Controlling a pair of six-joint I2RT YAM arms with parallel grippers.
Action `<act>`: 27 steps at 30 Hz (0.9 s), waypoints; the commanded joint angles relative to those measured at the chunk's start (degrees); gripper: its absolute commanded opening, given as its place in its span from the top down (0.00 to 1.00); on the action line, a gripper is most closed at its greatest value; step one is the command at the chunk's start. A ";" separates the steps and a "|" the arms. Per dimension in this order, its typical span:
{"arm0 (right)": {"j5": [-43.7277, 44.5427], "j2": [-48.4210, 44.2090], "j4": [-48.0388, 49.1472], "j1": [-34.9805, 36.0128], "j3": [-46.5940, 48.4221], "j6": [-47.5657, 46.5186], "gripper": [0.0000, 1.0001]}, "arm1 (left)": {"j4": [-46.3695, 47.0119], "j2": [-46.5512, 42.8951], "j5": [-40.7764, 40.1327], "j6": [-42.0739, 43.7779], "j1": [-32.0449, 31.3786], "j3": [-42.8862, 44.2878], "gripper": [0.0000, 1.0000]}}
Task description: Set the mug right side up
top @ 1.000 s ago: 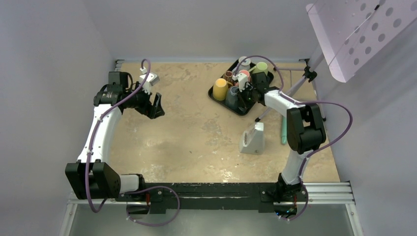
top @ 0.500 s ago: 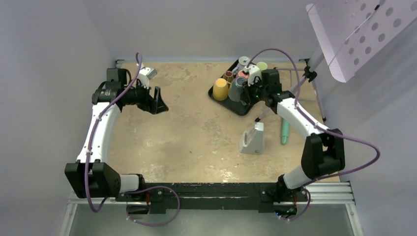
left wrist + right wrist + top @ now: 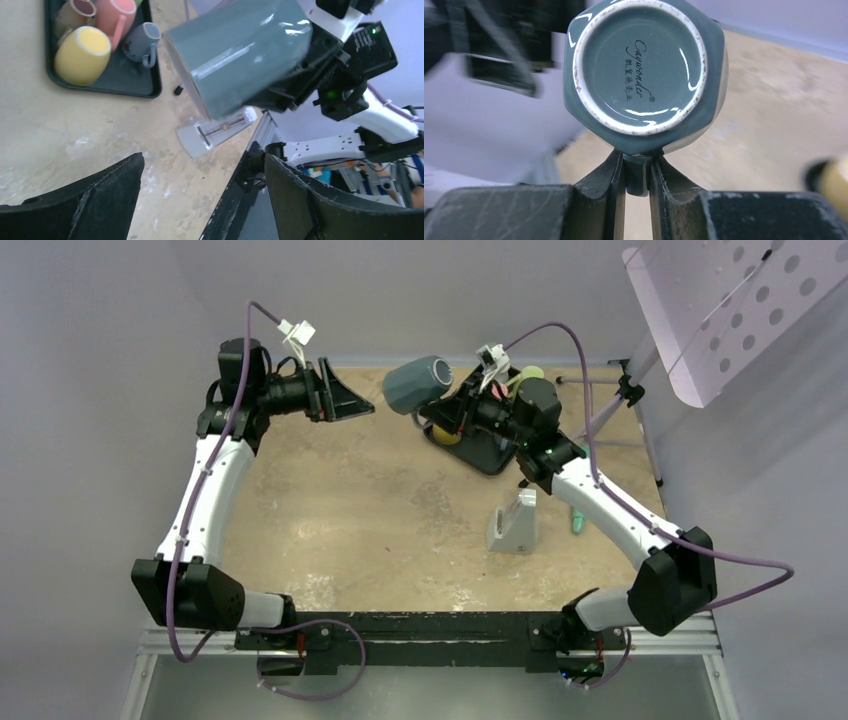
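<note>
The grey-blue mug [image 3: 417,383] is held in the air on its side, left of the black tray [image 3: 497,453]. My right gripper [image 3: 452,412] is shut on its handle [image 3: 638,172]; the right wrist view shows the mug's base [image 3: 639,65] facing the camera. The mug also fills the top of the left wrist view [image 3: 240,50]. My left gripper [image 3: 352,403] is open and empty, raised just left of the mug with its fingers pointing at it, a small gap between them.
The tray holds a yellow mug [image 3: 80,55], a pink mug [image 3: 115,17], a small grey cup [image 3: 142,42] and others. A grey metal stand [image 3: 514,523] sits at centre right, a green tool [image 3: 577,515] beside it. A lamp stand [image 3: 620,405] is at back right.
My right gripper lifted the grey-blue mug off the tray and swung it up and left, tipping it on its side. My left gripper rose and moved right toward it.
</note>
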 commanded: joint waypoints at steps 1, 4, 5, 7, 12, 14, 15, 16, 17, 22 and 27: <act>-2.87 -1.12 25.40 3.24 2.66 15.31 1.00 | 10.73 3.98 4.66 -14.32 -2.13 3.68 0.10; -3.11 1.23 24.95 4.85 5.73 15.55 1.00 | 17.86 4.16 6.02 -20.39 -2.15 3.84 0.14; -3.36 1.93 24.88 5.17 6.42 15.71 1.00 | 20.37 3.92 6.12 -22.01 -2.14 3.77 0.16; -3.70 3.03 24.67 5.72 7.69 15.88 1.00 | 23.60 3.51 6.30 -23.48 -2.14 4.19 0.19; -3.86 4.91 24.93 6.52 8.75 16.33 1.00 | 28.87 3.21 8.18 -26.79 -2.16 3.44 0.28; -4.16 5.55 25.78 6.60 8.70 16.91 1.00 | 31.28 3.03 8.56 -28.80 -2.18 2.22 0.31; -4.31 5.89 26.32 6.74 8.64 17.36 1.00 | 32.70 3.00 8.68 -30.30 -2.26 1.47 0.33; -4.53 6.21 27.13 6.89 8.65 17.92 1.00 | 35.29 3.00 8.85 -31.96 -2.37 0.60 0.35; -4.75 6.62 27.91 7.13 8.70 18.43 1.00 | 36.59 3.03 8.95 -33.68 -2.65 -0.20 0.35; -5.05 8.36 30.92 7.96 9.07 20.31 1.00 | 38.98 3.35 8.37 -35.48 -3.63 -3.73 0.32; -5.08 9.55 35.85 8.08 7.86 24.04 1.00 | 45.18 4.03 8.71 -40.58 -3.63 -4.25 0.32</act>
